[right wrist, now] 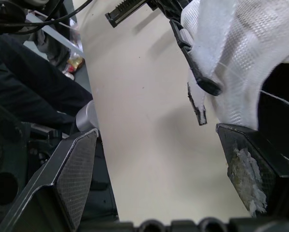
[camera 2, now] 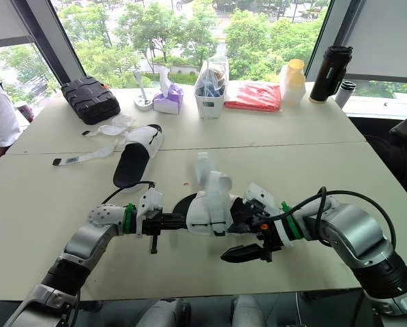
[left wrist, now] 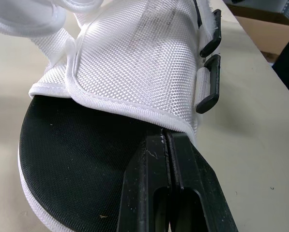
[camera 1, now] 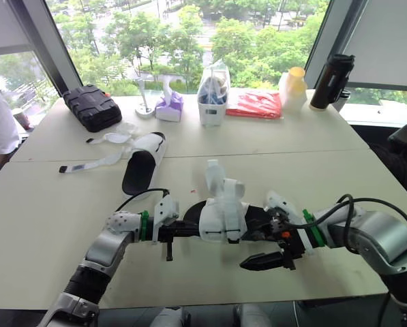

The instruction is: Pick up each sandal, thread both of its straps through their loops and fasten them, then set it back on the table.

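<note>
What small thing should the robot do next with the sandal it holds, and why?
Probably bring the open right gripper up to the loose strap standing above the sandal and close on it: the left gripper clamps the sandal's edge, and the black loops look empty.

The right gripper (right wrist: 156, 133) is spread wide over the beige tabletop (right wrist: 144, 96), one finger (right wrist: 243, 159) just beside the white woven sandal (right wrist: 241, 43) and its black loop (right wrist: 197, 72).
</note>
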Available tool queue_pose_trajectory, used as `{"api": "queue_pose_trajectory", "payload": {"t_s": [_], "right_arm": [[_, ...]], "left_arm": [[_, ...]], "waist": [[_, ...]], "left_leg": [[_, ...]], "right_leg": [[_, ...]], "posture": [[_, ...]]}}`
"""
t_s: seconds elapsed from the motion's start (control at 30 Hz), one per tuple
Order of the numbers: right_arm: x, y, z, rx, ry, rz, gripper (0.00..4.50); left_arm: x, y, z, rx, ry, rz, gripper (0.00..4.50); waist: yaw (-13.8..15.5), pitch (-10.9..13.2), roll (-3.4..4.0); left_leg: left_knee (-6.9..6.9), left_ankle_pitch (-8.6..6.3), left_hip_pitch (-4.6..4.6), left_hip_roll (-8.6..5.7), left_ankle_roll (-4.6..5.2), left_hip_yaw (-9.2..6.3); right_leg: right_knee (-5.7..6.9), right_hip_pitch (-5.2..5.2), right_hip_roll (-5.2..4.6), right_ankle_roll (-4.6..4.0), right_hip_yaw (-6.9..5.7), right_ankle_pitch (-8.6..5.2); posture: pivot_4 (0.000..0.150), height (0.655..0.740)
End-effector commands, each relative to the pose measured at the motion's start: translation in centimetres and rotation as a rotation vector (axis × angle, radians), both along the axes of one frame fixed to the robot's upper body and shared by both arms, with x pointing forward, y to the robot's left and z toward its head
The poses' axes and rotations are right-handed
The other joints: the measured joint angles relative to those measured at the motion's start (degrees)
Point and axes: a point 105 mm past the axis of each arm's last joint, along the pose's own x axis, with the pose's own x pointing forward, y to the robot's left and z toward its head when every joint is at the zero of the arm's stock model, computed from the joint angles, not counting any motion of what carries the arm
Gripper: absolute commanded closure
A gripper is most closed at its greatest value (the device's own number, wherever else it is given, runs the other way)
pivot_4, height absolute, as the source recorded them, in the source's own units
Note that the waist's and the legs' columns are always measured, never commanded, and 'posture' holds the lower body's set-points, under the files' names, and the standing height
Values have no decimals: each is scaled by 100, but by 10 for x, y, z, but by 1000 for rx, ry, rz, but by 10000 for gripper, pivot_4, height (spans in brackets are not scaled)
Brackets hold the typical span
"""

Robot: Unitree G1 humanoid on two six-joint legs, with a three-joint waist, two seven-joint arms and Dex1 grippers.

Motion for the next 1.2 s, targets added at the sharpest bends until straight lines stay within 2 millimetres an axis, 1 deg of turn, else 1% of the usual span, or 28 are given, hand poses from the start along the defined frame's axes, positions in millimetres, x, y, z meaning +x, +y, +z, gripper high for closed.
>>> {"api": "queue_pose_trajectory", "payload": {"t_s": [0.03, 0.1, 0.17, 0.27, 0.4, 0.43, 0.5, 0.57, 0.67, 0.7, 0.73, 0.87, 0.93, 1.0, 1.13, 1.2], "right_arm": [[5, 8, 11, 29, -54, 6, 2635], [7, 16, 16, 73, -40, -5, 2635], [8, 21, 18, 91, -32, -14, 2635], [8, 28, 14, 93, -28, -24, 2635], [8, 34, 13, 102, -20, -29, 2635], [7, 35, 12, 97, -19, -29, 4872], [7, 34, 11, 86, -14, -34, 11386], [9, 33, 8, 76, -3, -46, 21176], [10, 31, 5, 66, 9, -53, 37239], [10, 30, 4, 63, 11, -54, 41488], [10, 29, 3, 58, 11, -53, 44505], [7, 27, -1, 49, 48, -38, 44505], [-5, 22, -9, 19, 86, 4, 44505], [-22, 14, -24, -53, 114, 73, 44505], [-46, -3, -48, -146, 139, 181, 44505], [-54, -9, -55, -174, 134, 230, 44505]], "left_arm": [[-7, -4, -15, 45, 45, -19, 45000], [-7, -5, -15, 43, 45, -18, 45000], [-7, -5, -15, 42, 46, -17, 45000], [-7, -6, -16, 39, 47, -17, 45000], [-6, -6, -15, 39, 46, -17, 45000], [-6, -6, -15, 39, 46, -17, 45000], [-6, -6, -15, 41, 45, -18, 45000], [-6, -6, -15, 41, 45, -21, 45000], [-7, -7, -16, 41, 44, -24, 45000], [-7, -8, -16, 41, 44, -25, 45000], [-7, -8, -16, 41, 44, -27, 45000], [-7, -8, -15, 39, 45, -25, 45000], [-7, -8, -15, 39, 47, -24, 45000], [-7, -7, -16, 38, 50, -21, 45000], [-7, -5, -15, 38, 57, -15, 45000], [-8, -4, -15, 39, 59, -15, 45000]], "waist": [[0, 0, 0], [-2, 0, 0], [-3, 0, 0], [1, 0, 0], [-2, 0, 0], [-3, 0, 0], [0, 0, 0], [1, 0, 0], [0, 0, 0], [-1, 0, 0], [-2, 0, 0], [0, 0, 0], [5, 0, 0], [18, 0, 0], [-3, 0, 0], [-3, -1, 1]], "left_leg": [[0, 0, 0, 0, 0, 0], [0, 0, 0, 0, 0, -1], [0, 0, 1, 1, 0, -2], [0, 0, 0, 0, 0, -4], [0, 0, 0, 0, 0, -4], [0, 0, 1, 0, 0, -4], [0, 0, 0, 0, 0, -3], [0, 0, 0, 0, 0, -4], [0, 0, -1, -1, 0, -4], [0, 0, -1, -1, 1, -4], [0, 0, -1, -1, 1, -4], [0, 0, -1, -1, 1, -4], [0, 0, -2, -2, 1, -4], [0, -1, -3, -3, 2, -6], [0, -5, -2, -3, 8, -2], [0, -5, 0, -2, 8, 1]], "right_leg": [[0, 0, 0, 0, 0, 0], [0, 0, 0, 0, 0, 0], [1, 0, 1, 0, 0, 0], [1, 0, 2, 0, 0, 0], [1, 0, 2, 0, 0, 0], [2, 0, 2, -1, 0, 0], [1, 0, 2, -1, 0, 0], [1, 0, 2, -1, -1, 0], [1, 0, 2, -1, -1, 0], [1, 0, 2, 0, 0, 0], [1, -1, 2, 0, -1, 0], [1, 0, 2, 0, -1, 0], [0, 0, 1, -1, -1, 0], [-1, 1, 1, 0, -2, -1], [-3, 3, 0, 7, -2, -5], [-4, 4, 0, 11, -1, -8]], "posture": [[1500, 7400], [1500, 7400], [1500, 7400], [1500, 7400], [1500, 7400], [1500, 7400], [1500, 7400], [1500, 7400], [1500, 7400], [1500, 7400], [1500, 7400], [1500, 7400], [1500, 7400], [1500, 7400], [1500, 7400], [1500, 7400]]}}
